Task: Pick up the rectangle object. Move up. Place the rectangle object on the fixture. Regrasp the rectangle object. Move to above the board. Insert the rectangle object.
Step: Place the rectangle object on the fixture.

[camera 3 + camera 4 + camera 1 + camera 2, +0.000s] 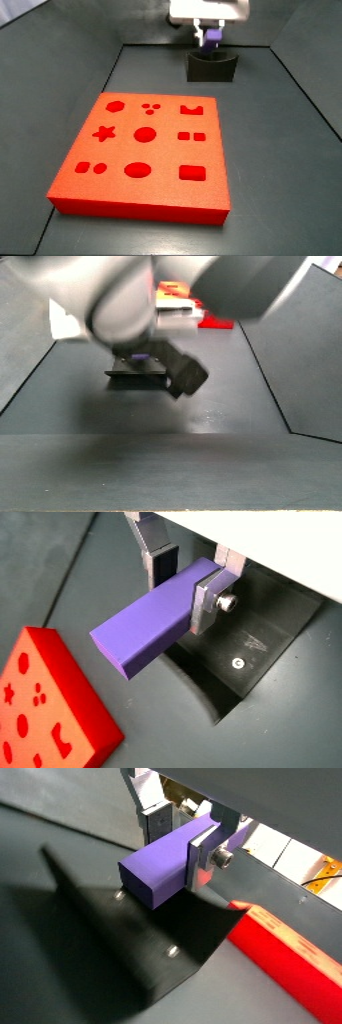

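We have the block clamped in our jaws right over the fixture at 12 o'clock; the board comes later.

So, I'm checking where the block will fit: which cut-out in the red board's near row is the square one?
On the board, it is the cut-out at the row's right end; the middle one is round, the left a pair. The gripper holds the purple block over the fixture.

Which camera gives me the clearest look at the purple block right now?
A wrist view: the rectangle object fills it, clamped between the gripper fingers. A side view shows only a purple sliver above the fixture; another blurs it.
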Robot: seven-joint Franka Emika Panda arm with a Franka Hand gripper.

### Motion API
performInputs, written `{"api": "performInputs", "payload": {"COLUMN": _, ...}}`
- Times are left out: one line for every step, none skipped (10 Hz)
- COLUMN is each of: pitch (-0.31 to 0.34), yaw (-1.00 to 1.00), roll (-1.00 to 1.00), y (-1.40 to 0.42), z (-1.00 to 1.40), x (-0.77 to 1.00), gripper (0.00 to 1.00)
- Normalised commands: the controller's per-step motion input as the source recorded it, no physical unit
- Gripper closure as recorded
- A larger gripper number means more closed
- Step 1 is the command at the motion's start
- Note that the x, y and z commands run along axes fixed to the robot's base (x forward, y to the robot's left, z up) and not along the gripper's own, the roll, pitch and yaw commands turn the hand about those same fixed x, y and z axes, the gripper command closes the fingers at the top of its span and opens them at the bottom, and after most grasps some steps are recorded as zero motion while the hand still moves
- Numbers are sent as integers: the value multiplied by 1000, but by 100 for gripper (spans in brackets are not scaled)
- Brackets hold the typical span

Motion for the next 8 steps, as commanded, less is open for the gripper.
{"api": "performInputs", "payload": {"pitch": 14, "yaw": -122, "roll": -233, "y": 101, "z": -1000, "x": 176, "gripper": 100}}
{"api": "performInputs", "payload": {"pitch": 4, "yaw": -110, "roll": -190, "y": 104, "z": -940, "x": 169, "gripper": 100}}
{"api": "performInputs", "payload": {"pitch": -7, "yaw": -98, "roll": -170, "y": 92, "z": -748, "x": 143, "gripper": 100}}
{"api": "performInputs", "payload": {"pitch": -12, "yaw": -81, "roll": -132, "y": 101, "z": -597, "x": 113, "gripper": 100}}
{"api": "performInputs", "payload": {"pitch": -20, "yaw": -62, "roll": -109, "y": 102, "z": -584, "x": 78, "gripper": 100}}
{"api": "performInputs", "payload": {"pitch": -19, "yaw": -52, "roll": -109, "y": 102, "z": -584, "x": 77, "gripper": 100}}
{"api": "performInputs", "payload": {"pitch": 0, "yaw": 0, "roll": 0, "y": -500, "z": -167, "x": 0, "gripper": 100}}
{"api": "performInputs", "payload": {"pitch": 0, "yaw": 0, "roll": 0, "y": 0, "z": 0, "x": 0, "gripper": 0}}
